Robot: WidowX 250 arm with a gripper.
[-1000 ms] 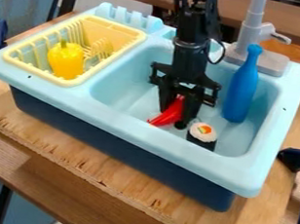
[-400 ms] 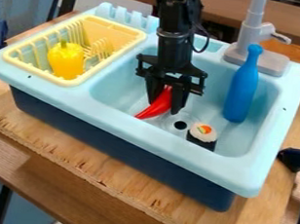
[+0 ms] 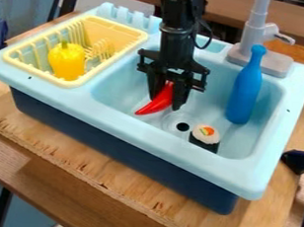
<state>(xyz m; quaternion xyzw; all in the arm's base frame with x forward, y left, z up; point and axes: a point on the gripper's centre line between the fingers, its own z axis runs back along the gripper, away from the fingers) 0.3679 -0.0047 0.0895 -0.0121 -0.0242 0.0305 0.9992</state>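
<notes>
Sink (image 3: 159, 137) with chili (image 3: 158, 103), sushi (image 3: 205, 136), bottle (image 3: 245, 93); rack (image 3: 109, 32) with pepper (image 3: 67, 62)

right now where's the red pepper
In the camera view, the red pepper is between the hand's fingers in the sink, left of the drain.

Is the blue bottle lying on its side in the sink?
No, the blue bottle stands upright in the sink, near the faucet.

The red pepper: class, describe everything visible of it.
The red pepper is long, smooth and slightly curved, shiny like plastic. It slants in the light-blue sink, its upper end held by the black pincer, its tapered tip pointing to the picture's lower left. Whether the tip touches the sink cannot be told.
</notes>
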